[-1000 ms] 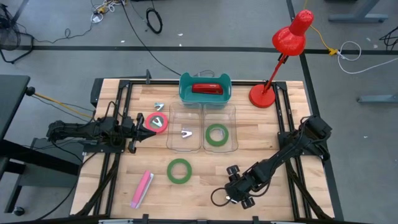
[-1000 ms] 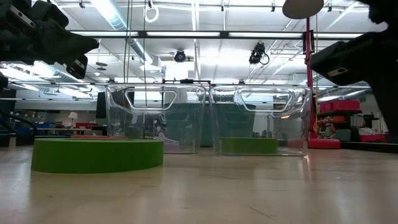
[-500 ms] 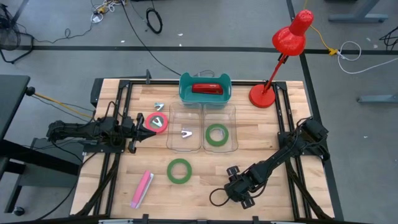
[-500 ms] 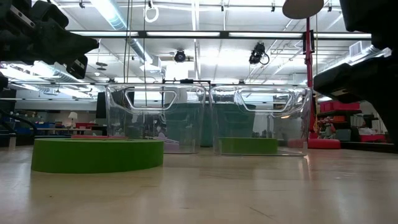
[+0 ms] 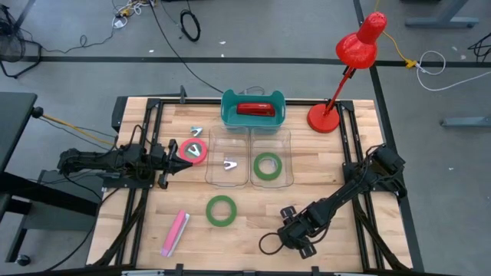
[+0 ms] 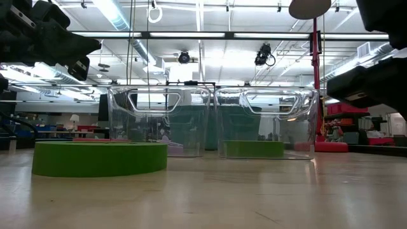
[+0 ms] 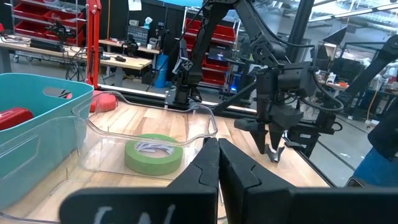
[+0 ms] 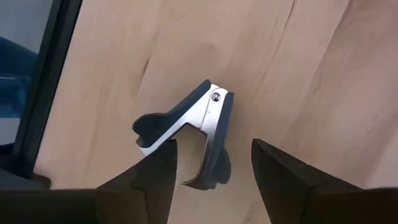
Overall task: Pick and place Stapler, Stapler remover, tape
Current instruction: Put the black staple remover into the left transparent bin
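the right gripper [image 8: 211, 177] is lowered at the front right of the table [image 5: 337, 161], its fingers [image 8: 283, 180] half open above a dark stapler remover [image 8: 186, 134] lying on the wood; nothing is gripped. the left gripper [image 5: 175, 159] is held at the table's left side, fingers pressed together and empty, just beside the red-pink tape roll [image 5: 193, 150]. one green tape roll [image 5: 267, 165] is seen inside the right clear bin [image 5: 288, 157], and a second green tape roll [image 5: 221, 210] lies on the table in front of the bins. a red stapler [image 5: 254, 109] is seen in the teal basket [image 5: 226, 111], and a pink stapler [image 5: 175, 233] lies near the front left.
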Action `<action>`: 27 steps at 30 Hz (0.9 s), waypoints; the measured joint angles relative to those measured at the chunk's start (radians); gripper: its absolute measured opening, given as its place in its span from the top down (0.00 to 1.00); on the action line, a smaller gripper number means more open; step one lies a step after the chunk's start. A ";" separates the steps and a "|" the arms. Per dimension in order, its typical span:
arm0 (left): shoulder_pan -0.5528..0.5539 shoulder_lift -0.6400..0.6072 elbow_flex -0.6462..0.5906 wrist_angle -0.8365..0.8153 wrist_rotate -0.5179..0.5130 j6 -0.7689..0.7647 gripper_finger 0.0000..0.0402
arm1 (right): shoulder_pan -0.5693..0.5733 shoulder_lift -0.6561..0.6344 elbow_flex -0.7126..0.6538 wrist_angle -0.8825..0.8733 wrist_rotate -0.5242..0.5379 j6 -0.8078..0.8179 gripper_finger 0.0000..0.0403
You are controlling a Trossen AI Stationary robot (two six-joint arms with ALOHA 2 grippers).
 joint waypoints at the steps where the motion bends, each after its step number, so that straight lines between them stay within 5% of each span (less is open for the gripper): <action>1: 0.000 0.000 0.000 0.000 0.000 0.000 0.99 | 0.000 0.000 0.000 0.000 0.005 0.000 0.49; 27: 0.000 0.000 0.000 0.000 0.000 0.000 0.99 | -0.016 -0.025 0.002 -0.044 -0.009 0.010 0.49</action>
